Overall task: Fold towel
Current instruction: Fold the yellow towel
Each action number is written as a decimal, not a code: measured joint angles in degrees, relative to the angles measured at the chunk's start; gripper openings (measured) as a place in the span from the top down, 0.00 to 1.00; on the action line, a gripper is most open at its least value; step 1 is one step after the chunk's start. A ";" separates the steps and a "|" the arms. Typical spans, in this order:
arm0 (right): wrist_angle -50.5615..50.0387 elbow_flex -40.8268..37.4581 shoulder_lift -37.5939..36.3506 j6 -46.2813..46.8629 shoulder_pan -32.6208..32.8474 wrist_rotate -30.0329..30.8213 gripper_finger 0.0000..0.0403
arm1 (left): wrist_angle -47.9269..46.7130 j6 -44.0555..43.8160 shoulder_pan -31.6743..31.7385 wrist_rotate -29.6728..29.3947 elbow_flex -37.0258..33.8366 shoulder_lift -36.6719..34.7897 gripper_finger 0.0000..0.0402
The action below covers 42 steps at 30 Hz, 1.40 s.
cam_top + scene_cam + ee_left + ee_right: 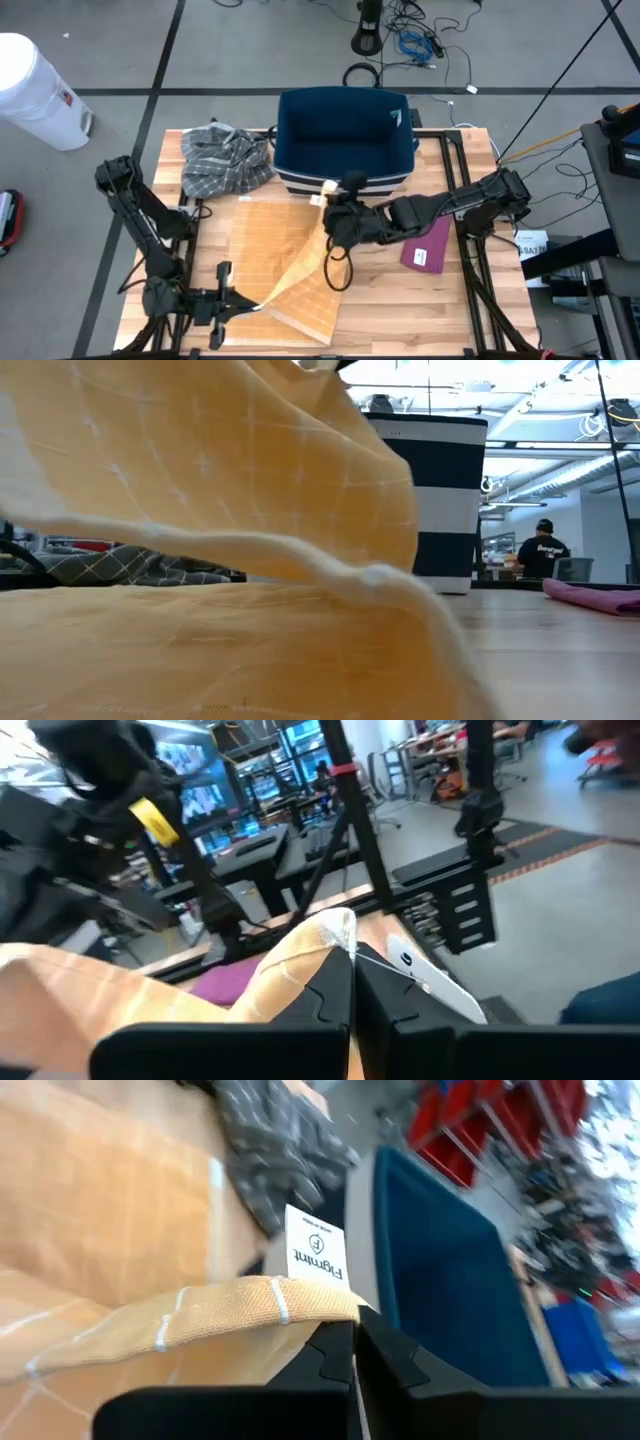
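Right gripper (335,200): clamped on a corner of the orange towel (285,255), the corner with the white care label (317,1254); it hangs over the middle of the table, just in front of the navy bin (345,140).
Left gripper (248,303): pinched shut on another corner of the same towel, raised over the near edge of the table (470,310) (the wrist view shows the hem pressed between the dark fingers (330,995)).
Towel: half lifted, one part flat on the wood, the rest rising in a slack sheet between the two grips; in the low view it fills the foreground as a sagging wave.
Stage, as I judge it: mid-fold, the two held corners being carried across the flat half.
Nearby: a grey plaid cloth (225,155) lies crumpled at the far left of the table, beside the bin; a magenta cloth (428,248) lies under the right arm.
Risk, slip: each grip holds only a thin strip of hem, so a sharp pull could tug a corner free.
Risk, skew: the grippers sit at unequal angles, so the edges could land out of line.
Risk, snag: the raised corner is close to the bin's striped wall and could drag on it.
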 joint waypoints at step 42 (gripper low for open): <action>24.40 -0.02 5.49 -14.20 -13.30 -50.19 1.00 | -24.15 -49.03 -9.40 7.26 0.00 0.22 0.98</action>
